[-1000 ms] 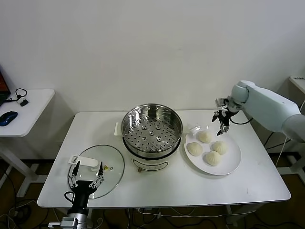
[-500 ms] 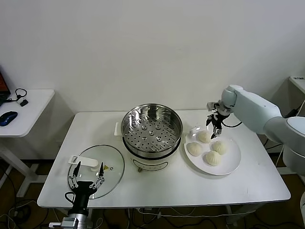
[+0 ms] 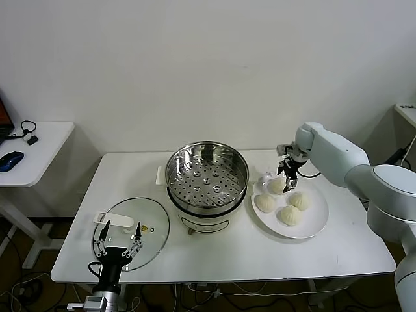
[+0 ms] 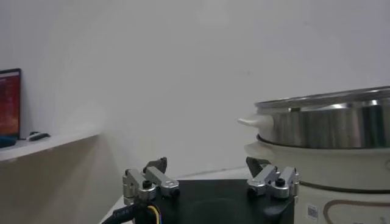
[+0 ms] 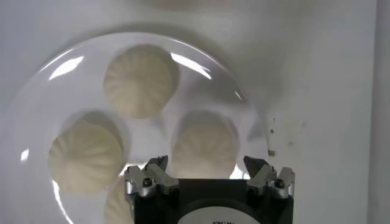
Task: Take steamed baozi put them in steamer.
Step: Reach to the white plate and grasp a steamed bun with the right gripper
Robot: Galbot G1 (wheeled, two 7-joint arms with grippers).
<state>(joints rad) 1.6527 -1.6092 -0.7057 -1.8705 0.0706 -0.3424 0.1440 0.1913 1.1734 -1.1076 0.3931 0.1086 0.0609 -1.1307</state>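
We see the right gripper (image 3: pixel 286 179), jaws open and empty, now moved in just above the plate's (image 3: pixel 313 223) rear steamed baozi (image 3: pixel 277 186); left gripper (image 3: pixel 117 240) parked, jaws open.

We see our right arm stretched in from the right side, elbow bent, its wrist angled downward; the right tool (image 3: pixel 288 179) points down with its two fingers (image 5: pixel 155 173) spread wide apart. Our left tool (image 3: pixel 117 242) sits low at the near edge, fingers parted, pointing forward.
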